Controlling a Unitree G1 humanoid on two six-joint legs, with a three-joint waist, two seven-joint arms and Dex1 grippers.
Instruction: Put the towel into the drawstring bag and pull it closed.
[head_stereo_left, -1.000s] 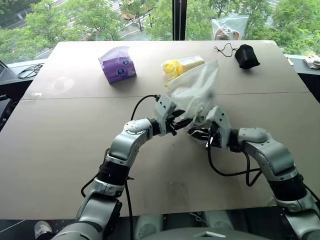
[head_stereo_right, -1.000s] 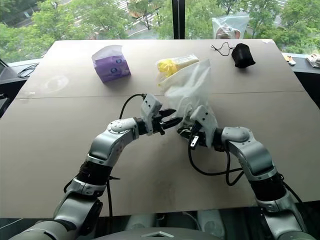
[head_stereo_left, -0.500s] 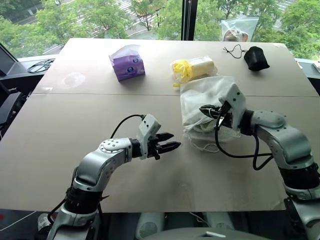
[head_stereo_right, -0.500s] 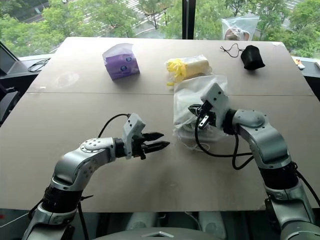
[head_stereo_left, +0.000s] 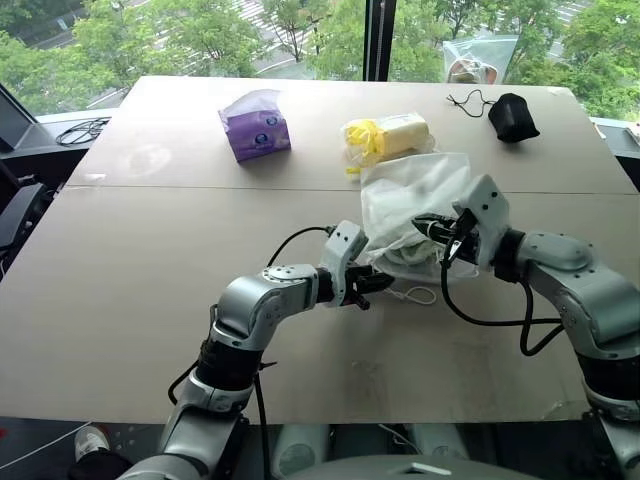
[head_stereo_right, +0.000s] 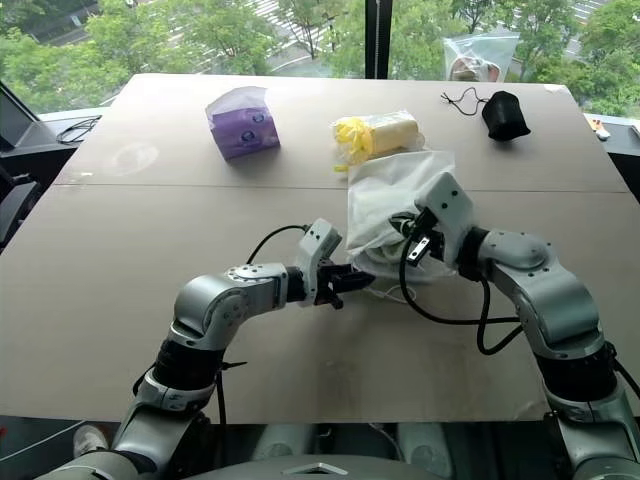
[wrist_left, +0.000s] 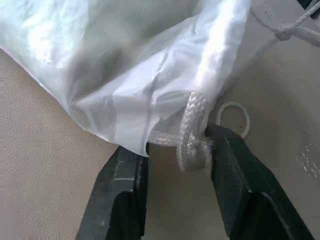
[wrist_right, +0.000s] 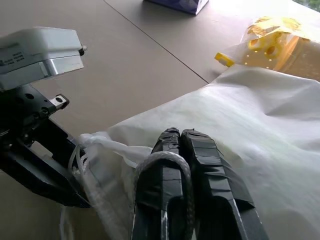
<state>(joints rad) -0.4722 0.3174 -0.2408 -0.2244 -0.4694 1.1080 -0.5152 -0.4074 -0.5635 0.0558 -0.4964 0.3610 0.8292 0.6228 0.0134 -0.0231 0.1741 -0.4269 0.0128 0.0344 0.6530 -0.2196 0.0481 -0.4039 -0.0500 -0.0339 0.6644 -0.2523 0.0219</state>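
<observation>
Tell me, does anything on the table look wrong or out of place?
Nothing looks spilled or damaged. The white bag lies crumpled at mid-table, one cord loop trailing loose on the wood. The tissue pack, yellow packet and black pouch sit undisturbed behind it.

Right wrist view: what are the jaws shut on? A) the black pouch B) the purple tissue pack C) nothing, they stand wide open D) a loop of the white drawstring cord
D: in the right wrist view the right gripper has its jaws pressed together, with a loop of the white cord wrapped over them, lying on the drawstring bag.
</observation>
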